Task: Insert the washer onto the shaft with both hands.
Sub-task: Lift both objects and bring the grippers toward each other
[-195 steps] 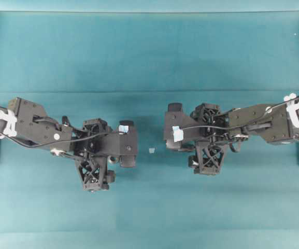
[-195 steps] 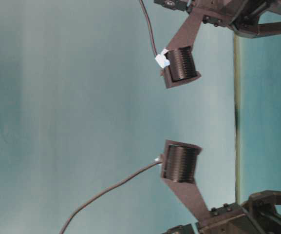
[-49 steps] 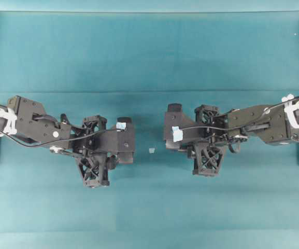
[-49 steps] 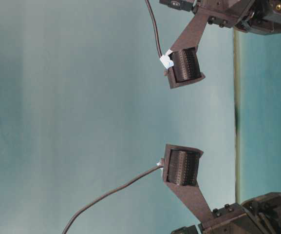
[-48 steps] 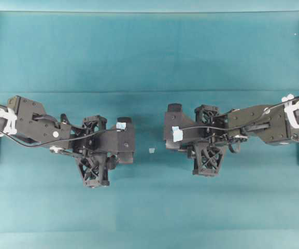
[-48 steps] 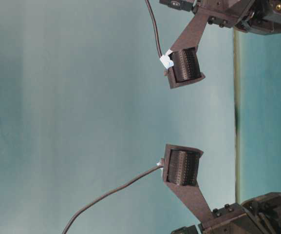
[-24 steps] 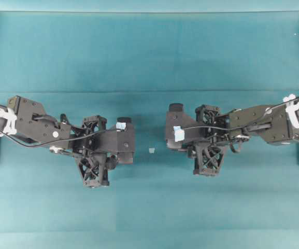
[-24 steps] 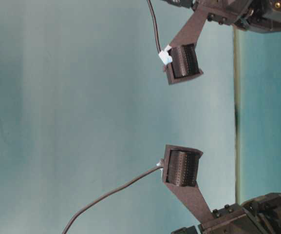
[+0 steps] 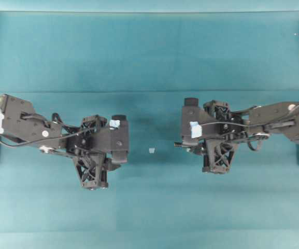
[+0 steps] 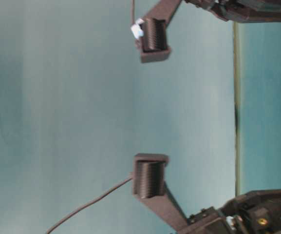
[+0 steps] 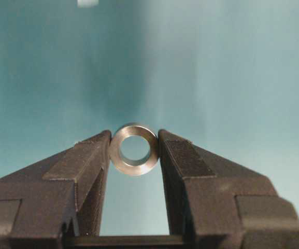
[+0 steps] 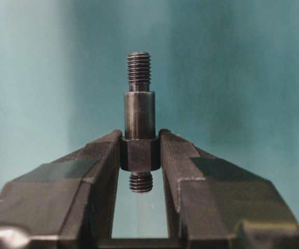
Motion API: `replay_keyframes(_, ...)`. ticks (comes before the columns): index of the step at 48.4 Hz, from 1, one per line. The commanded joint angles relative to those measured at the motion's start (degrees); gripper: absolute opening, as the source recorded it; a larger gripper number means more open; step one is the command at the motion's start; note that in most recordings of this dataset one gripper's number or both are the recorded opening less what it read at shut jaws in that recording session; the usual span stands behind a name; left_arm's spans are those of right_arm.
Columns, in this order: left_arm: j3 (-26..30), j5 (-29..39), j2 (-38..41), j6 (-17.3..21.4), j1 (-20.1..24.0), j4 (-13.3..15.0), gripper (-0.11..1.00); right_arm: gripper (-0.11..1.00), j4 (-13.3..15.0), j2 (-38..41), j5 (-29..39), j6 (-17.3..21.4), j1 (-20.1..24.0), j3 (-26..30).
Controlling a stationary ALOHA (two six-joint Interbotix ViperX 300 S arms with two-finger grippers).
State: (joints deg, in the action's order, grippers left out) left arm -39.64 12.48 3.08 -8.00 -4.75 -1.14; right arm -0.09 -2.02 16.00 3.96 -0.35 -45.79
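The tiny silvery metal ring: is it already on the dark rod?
No. Silvery metal ring sits alone, hole empty; the dark threaded rod is bare.

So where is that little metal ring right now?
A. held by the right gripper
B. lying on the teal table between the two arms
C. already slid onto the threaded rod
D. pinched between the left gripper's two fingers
D: in the left wrist view the washer sits squeezed between the left gripper's fingers, while the right gripper holds only the shaft, whose thread is bare.
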Motion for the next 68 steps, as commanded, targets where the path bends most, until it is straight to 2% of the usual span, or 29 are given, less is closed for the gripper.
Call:
replay_keyframes(1,0.09,-1.05,-1.58,0.09,-0.09,0.09,0.34,0.0,-0.18,-1.49,-1.93,0.18,0.35,0.0)
replay_keyframes(7,-0.7,-3.43,-2.2,-0.09,-0.09,0.18,0.34,0.0,-0.26,-1.58,-3.78,0.26,0.79,-0.35)
replay_keyframes(18,-3.6,-15.03,-3.87,-0.53,0.0,0.18,0.34,0.0,-0.97,-2.29,-7.38,0.26,2.29,-1.76)
replay_keyframes(27,-4.57,-16.96,-4.39,-0.62,0.0,0.09,0.34,0.0,-1.49,-3.87,-13.36,0.97,3.87,-4.48)
replay_keyframes(39,-5.8,-23.47,-5.01,-0.62,0.0,0.18,0.34,0.0,-1.49,-5.62,-20.74,4.75,4.92,-8.0)
replay_keyframes(59,-4.39,-29.53,-4.57,-0.97,0.0,0.18,0.34,0.0,-1.49,-6.06,-24.35,9.4,8.88,-9.05)
replay_keyframes(68,-3.34,-30.59,-3.6,-1.05,-0.09,0.09,0.34,0.0,-1.49,-5.71,-25.93,9.84,9.05,-9.05)
